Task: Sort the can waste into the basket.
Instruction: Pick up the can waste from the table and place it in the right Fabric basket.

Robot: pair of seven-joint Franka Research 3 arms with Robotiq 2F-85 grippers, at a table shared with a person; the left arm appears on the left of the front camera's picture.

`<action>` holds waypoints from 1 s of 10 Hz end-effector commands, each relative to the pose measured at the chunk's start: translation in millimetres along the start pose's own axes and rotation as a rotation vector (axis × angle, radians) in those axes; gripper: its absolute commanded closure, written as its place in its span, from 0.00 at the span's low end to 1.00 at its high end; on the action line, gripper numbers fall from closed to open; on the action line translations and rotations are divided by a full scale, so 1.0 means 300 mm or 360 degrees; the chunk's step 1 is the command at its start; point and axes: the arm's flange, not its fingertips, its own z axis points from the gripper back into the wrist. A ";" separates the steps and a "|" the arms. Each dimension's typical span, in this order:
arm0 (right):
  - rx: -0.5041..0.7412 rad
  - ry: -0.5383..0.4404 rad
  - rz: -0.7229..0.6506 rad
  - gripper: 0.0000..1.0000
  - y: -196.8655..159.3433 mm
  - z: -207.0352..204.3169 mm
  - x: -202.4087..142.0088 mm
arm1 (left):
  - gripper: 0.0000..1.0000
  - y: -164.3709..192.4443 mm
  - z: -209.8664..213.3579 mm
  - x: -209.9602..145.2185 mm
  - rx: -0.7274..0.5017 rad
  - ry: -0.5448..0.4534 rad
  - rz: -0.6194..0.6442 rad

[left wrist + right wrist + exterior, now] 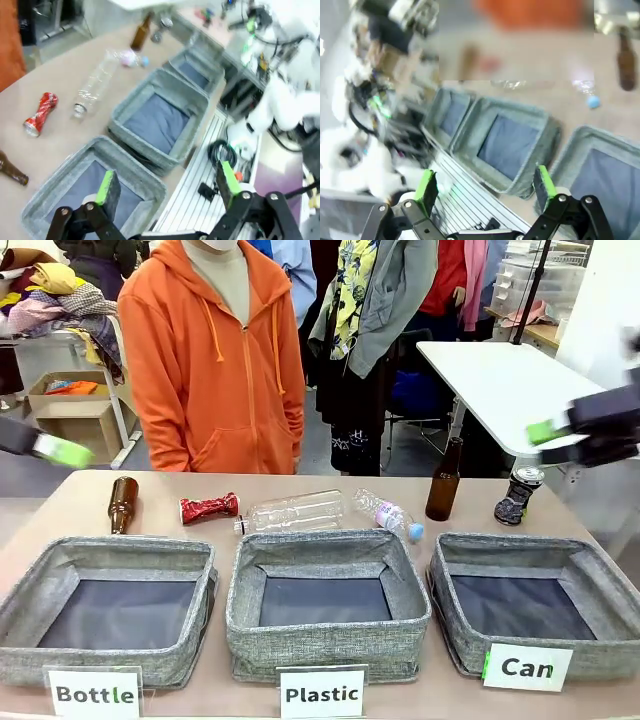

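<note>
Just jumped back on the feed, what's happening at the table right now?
Nothing is sorted yet. The red can lies on the table, left of the clear bottles; the dark can stands behind the Can basket, which is empty. The left claw and right claw are both open, holding nothing, up at either side. A person in an orange hoodie stands at the far side.

Front view, three white cards before me.
7 o'clock: "Bottle" card [94,694], on the left grey bin [170,665].
6 o'clock: "Plastic" card [321,695], on the middle grey bin [330,645].
5 o'clock: "Can" card [527,667], on the basket [600,658].
3 o'clock: print on the dark can [518,496], which I cannot read.
</note>
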 end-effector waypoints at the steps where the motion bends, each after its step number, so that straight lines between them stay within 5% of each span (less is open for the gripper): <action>1: 0.0086 -0.0306 -0.0209 0.00 -0.215 0.091 -0.269 | 0.00 0.116 0.035 -0.336 -0.0007 -0.0371 0.0249; 5: 0.0179 -0.0591 -0.0641 0.00 -0.491 0.204 -0.383 | 0.00 0.192 0.084 -0.519 -0.0044 -0.0799 0.0544; 7: 0.0141 -0.0612 -0.0690 0.00 -0.514 0.194 -0.387 | 0.00 0.171 0.067 -0.512 0.0018 -0.0842 0.0583; 8: 0.0139 -0.0588 -0.0693 0.00 -0.583 0.371 -0.226 | 0.00 0.402 0.302 -0.379 -0.0022 -0.0798 0.0605; 10: 0.0139 -0.0588 -0.0693 0.00 -0.583 0.371 -0.226 | 0.00 0.402 0.302 -0.379 -0.0022 -0.0798 0.0605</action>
